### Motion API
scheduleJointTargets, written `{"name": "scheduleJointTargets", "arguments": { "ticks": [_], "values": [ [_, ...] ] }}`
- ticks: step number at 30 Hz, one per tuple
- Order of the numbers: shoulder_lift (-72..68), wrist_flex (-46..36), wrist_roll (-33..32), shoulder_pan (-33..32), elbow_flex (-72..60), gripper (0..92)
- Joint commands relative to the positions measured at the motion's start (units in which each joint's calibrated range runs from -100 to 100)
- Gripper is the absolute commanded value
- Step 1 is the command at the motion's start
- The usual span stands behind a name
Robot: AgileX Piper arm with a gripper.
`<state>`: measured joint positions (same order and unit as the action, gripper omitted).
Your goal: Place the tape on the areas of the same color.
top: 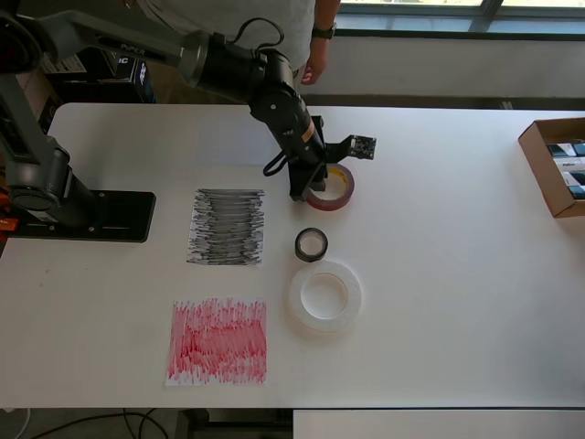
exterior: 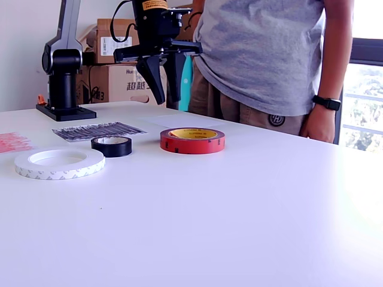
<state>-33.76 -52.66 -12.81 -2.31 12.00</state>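
Observation:
The dark-red tape roll (top: 338, 190) (exterior: 192, 140) lies flat on the white table. My gripper (top: 308, 187) (exterior: 167, 97) hangs open just above it, over the rim nearest the black scribbled sheet (top: 227, 227) (exterior: 99, 131), with nothing between its fingers. The small black roll (top: 311, 244) (exterior: 111, 146) and the large translucent white roll (top: 324, 294) (exterior: 59, 163) lie beside the sheets. The red scribbled sheet (top: 218, 341) (exterior: 13, 142) has nothing on it. A plain white sheet (top: 233, 139) shows faintly past the black one, partly under the arm.
The arm's black base (top: 82, 215) (exterior: 63, 78) stands at the overhead view's left. An open cardboard box (top: 558, 165) sits at the table's right edge in that view. A person (top: 315, 37) (exterior: 269, 60) stands close behind the far edge.

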Motion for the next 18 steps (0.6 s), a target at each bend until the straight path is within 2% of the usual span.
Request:
{"name": "scheduleJointTargets", "arguments": {
  "ticks": [1,6,18],
  "values": [
    [-1.1,0.5,-2.3,-0.1,0.0,42.0],
    [-2.4,0.5,-2.8,-0.1,0.4,47.6],
    [-4.4,0.5,-2.2,-0.1,0.0,53.1]
  ]
}}
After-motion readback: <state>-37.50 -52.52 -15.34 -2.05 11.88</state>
